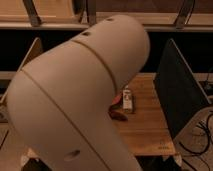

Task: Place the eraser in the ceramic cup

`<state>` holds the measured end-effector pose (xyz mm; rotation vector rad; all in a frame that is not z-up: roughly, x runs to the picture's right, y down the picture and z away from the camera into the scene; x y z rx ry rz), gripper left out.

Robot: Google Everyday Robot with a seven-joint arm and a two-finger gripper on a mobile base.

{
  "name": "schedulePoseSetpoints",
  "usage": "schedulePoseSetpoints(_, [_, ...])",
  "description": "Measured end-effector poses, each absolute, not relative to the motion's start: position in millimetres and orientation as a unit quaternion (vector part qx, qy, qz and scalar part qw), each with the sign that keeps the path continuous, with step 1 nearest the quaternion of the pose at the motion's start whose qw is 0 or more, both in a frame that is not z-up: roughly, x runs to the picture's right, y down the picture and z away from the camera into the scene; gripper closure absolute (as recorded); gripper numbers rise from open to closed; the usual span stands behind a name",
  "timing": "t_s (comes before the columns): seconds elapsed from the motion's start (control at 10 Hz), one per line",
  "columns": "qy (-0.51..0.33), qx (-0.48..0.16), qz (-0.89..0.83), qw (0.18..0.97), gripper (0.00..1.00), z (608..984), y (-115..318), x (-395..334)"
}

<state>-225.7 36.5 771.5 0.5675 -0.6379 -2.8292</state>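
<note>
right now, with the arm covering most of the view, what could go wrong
1. The arm fills the view; the end effector, the eraser and the ceramic cup are all out of sight, so a release could miss the cup unnoticed.
2. The small white object and the brown item lie on the table right at the arm's edge; a sweep might knock them.
3. The dark panel stands close on the right; a wide swing may hit it.
</note>
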Motion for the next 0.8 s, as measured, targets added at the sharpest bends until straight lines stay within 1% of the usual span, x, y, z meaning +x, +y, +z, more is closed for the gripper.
schedulePoseSetpoints(0.1, [-0.203,0.216,-0.95,0.102,1.0,759.9,32.3,-233.1])
schedulePoseSetpoints(0.4, [-0.181,0.259,-0.943,0.107,1.0,738.6,25.8,-244.2])
schedulePoseSetpoints(0.8, [-0.164,0.256,-0.948,0.094,1.0,741.4,17.0,-227.5])
